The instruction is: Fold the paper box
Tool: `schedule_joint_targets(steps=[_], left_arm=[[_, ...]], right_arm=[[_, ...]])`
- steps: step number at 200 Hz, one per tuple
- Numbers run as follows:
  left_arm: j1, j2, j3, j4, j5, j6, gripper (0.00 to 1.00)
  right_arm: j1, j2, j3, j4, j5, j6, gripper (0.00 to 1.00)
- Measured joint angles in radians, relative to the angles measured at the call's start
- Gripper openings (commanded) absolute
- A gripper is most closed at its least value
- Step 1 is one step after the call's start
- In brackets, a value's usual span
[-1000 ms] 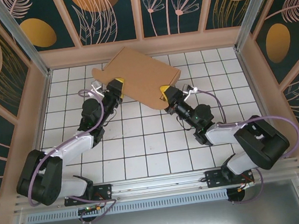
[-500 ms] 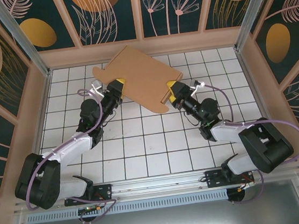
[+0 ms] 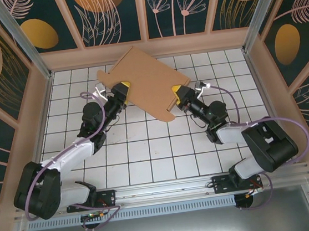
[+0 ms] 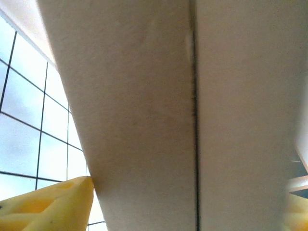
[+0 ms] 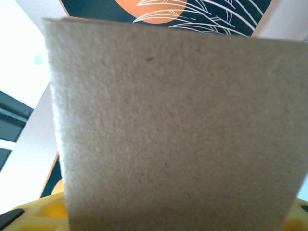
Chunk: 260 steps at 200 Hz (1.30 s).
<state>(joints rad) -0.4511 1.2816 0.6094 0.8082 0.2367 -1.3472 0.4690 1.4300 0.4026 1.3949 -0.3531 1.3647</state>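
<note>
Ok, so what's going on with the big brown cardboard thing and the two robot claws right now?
brown corrugated cardboard paper box: folded into a shallow box, end flaps still sticking out, lying askew between both grippers.
left gripper: at the box's left edge, yellow fingers spread with cardboard between them; can't tell if it grips.
right gripper: at the box's right edge, cardboard across its fingers; can't tell if it grips.
</note>
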Motion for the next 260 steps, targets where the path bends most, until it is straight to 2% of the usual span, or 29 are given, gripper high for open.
schedule_joint_targets(steps=[15,62,117,142,183,260], left_arm=[[0.0,-0.021,0.005,-0.069,0.002,0.025,0.8],[0.0,-0.098,0.082,-0.394,0.043,0.145,0.75],[0.0,-0.148,0.245,-0.763,0.069,0.237,0.71],[0.0,-0.144,0.28,-0.782,0.126,0.221,0.72],[0.0,-0.066,0.257,-0.735,0.228,0.119,0.74],[0.0,-0.02,0.223,-0.652,0.265,0.053,0.74]], right_arm=[[-0.002,-0.065,-0.023,-0.055,0.024,-0.052,0.45],[-0.008,-0.306,-0.037,-0.286,0.109,-0.291,0.41],[-0.011,-0.336,-0.09,-0.375,0.174,-0.397,0.4],[0.007,-0.337,-0.091,-0.414,0.199,-0.444,0.4],[0.058,-0.337,-0.091,-0.427,0.234,-0.48,0.39],[0.083,-0.259,-0.092,-0.354,0.249,-0.39,0.38]])
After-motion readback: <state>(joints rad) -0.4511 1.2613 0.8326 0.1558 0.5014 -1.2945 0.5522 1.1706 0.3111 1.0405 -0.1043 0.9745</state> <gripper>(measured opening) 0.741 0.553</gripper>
